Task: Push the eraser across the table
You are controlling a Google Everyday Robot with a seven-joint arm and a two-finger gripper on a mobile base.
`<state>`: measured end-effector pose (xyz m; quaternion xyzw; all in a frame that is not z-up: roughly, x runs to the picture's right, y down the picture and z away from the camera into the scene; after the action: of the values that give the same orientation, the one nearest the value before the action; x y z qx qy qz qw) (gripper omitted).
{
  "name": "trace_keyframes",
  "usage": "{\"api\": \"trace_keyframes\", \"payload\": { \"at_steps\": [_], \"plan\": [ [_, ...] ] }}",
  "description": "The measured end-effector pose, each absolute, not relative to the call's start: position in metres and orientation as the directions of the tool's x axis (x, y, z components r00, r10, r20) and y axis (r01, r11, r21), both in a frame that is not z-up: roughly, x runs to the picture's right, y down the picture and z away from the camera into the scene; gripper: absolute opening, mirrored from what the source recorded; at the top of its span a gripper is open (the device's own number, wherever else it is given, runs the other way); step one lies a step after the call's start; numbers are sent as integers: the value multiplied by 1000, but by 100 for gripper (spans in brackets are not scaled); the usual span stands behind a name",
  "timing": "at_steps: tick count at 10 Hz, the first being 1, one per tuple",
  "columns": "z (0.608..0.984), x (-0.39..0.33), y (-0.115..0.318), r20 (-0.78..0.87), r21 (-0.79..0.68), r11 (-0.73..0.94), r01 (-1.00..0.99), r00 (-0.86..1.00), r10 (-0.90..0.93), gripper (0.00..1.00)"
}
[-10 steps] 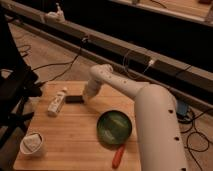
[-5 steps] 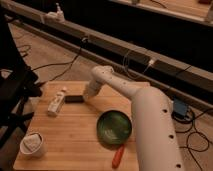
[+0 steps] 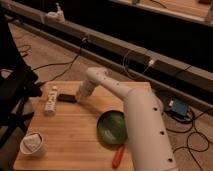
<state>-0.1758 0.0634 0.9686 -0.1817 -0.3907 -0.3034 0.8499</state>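
While the table holds a bowl, a cup and a stick across its middle and near side, the eraser sits close to the far edge, right beside the white bottle on its left. The gripper is down at the eraser's right end, touching or just about; how far it's open, I cannot tell. The white arm reaches in from the lower right, over the green bowl, with the orange stick near the front edge.

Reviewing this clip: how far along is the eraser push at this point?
Reach looks done: the gripper is down at the table's far edge, right beside the eraser. In hand: contact or the start of the push. Left: the travel itself, since the eraser lies near the white bottle at the far-left corner.
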Motion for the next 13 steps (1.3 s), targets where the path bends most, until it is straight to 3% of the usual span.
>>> {"api": "trace_keyframes", "payload": {
  "at_steps": [12,13],
  "plan": [
    [976,-258,58,855,76,740,668,338,-393,0],
    [975,-261,57,856,82,739,668,333,-396,5]
  ]
}}
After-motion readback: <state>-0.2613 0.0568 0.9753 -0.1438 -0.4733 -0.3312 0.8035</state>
